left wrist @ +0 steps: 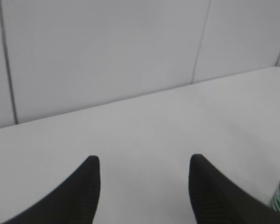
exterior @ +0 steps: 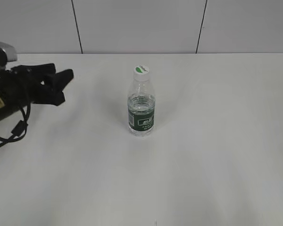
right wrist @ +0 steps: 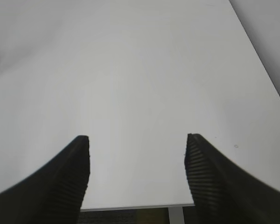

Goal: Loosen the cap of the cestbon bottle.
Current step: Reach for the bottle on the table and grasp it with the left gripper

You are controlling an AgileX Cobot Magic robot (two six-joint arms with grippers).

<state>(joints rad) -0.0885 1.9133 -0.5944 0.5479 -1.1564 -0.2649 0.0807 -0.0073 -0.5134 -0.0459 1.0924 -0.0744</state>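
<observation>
The task looks not yet started. The bottle (exterior: 142,110) stands upright near the middle of the white table (exterior: 217,155), partly filled with water, and the cap (exterior: 141,71) sits on its neck, straight and seemingly fully screwed. Nothing touches the bottle or the cap.

The left gripper (exterior: 61,82) hovers at the left side of the table, well apart from the bottle, and its jaws stand apart with nothing between them. In the left wrist view only a green edge of the bottle shows at the lower right corner, so the gripper does not point at it.

The right gripper (right wrist: 137,154) is outside the exterior view. Its wrist view shows the jaws wide apart over bare table near the edge, holding nothing.

What is left, by judgement, is everything: one gripper must hold the body, the other must clamp the cap and turn it.
</observation>
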